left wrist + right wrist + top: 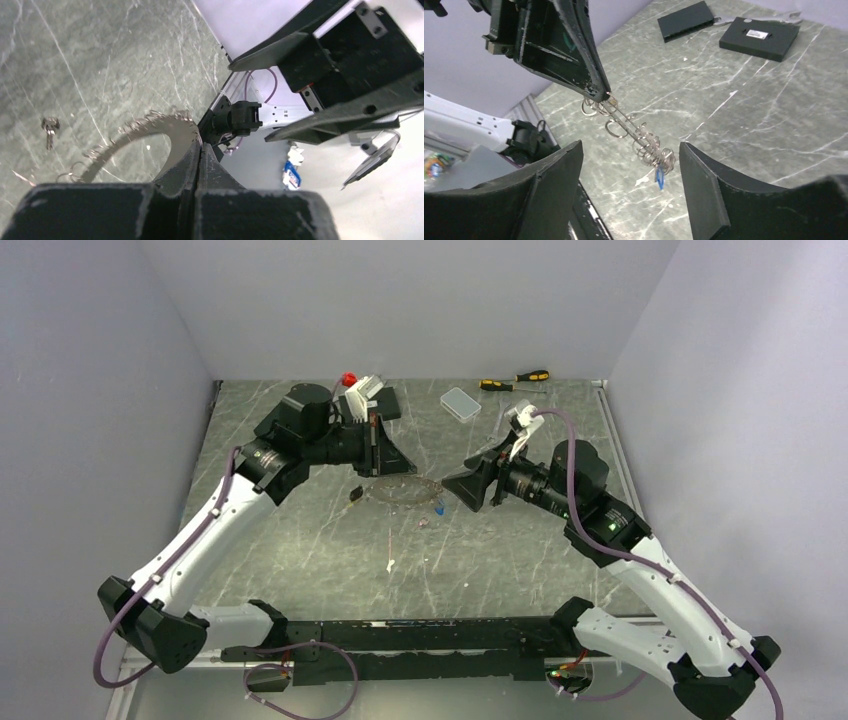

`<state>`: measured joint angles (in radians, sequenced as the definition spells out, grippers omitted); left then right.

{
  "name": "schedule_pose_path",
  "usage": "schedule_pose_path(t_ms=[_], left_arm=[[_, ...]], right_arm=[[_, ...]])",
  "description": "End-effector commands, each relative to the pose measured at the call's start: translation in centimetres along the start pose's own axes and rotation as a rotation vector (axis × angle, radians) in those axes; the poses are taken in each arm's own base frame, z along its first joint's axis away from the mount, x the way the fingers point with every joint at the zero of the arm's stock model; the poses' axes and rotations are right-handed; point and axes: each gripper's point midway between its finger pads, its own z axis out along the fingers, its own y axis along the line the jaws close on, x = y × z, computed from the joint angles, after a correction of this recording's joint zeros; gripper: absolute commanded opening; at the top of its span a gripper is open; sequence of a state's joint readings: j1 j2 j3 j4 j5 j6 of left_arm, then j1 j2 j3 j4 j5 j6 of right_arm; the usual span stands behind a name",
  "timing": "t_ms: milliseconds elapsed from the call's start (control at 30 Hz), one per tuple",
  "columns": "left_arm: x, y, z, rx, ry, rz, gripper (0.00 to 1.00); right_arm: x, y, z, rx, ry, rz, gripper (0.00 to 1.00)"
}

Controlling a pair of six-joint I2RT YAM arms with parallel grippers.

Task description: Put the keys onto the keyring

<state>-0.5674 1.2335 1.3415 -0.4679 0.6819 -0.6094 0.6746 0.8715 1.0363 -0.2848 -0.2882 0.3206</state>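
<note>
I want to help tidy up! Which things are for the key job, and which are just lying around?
For the job: keyring, blue-tagged key, loose key.
Just lying about: screwdrivers, clear box, black blocks.

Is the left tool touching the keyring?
Touching. The left wrist view shows the left tool shut, with the keyring pinched between its tips.

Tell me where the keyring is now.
Mid-table in the top view, the keyring hangs pinched in the left gripper, just ahead of the open right gripper.
</note>
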Motion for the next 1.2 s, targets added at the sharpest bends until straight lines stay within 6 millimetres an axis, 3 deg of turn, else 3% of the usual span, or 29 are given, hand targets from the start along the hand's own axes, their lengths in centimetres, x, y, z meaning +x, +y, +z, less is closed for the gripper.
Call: schedule_pose_path(t_ms=[0, 200, 467, 600, 800, 1167], left_arm=[[-1.2, -0.7, -0.1, -0.025, -0.019, -0.138, 0.0], [-1.8, -1.0, -0.1, -0.041, -0.029, -0.244, 0.0], [-1.8, -1.0, -0.2, -0.028, -0.026, -0.339, 0.0], [-1.8, -1.1, -0.3, 0.012, -0.008, -0.412, 0.0], [-2.1, -0.8, -0.6, 0.029, -0.002, -0.462, 0.0], [-2.0, -0.1, -0.5, 0.041, 0.0, -0.466, 0.0]], right_arm=[[-2.0, 0.2, -0.6, 0.007, -0.019, -0.105, 0.77], [-1.0, 0.2, -0.1, -0.043, 0.015, -0.243, 0.88], [3.4, 1.2, -0.1, -0.217, -0.078, -0.57, 0.86], [3.6, 2.0, -0.1, -0.268, -0.123, -0.626, 0.85], [3.6, 2.5, 1.3, -0.257, -0.137, -0.702, 0.84], [2.2, 3.1, 2.6, -0.221, -0.176, -0.785, 0.84]])
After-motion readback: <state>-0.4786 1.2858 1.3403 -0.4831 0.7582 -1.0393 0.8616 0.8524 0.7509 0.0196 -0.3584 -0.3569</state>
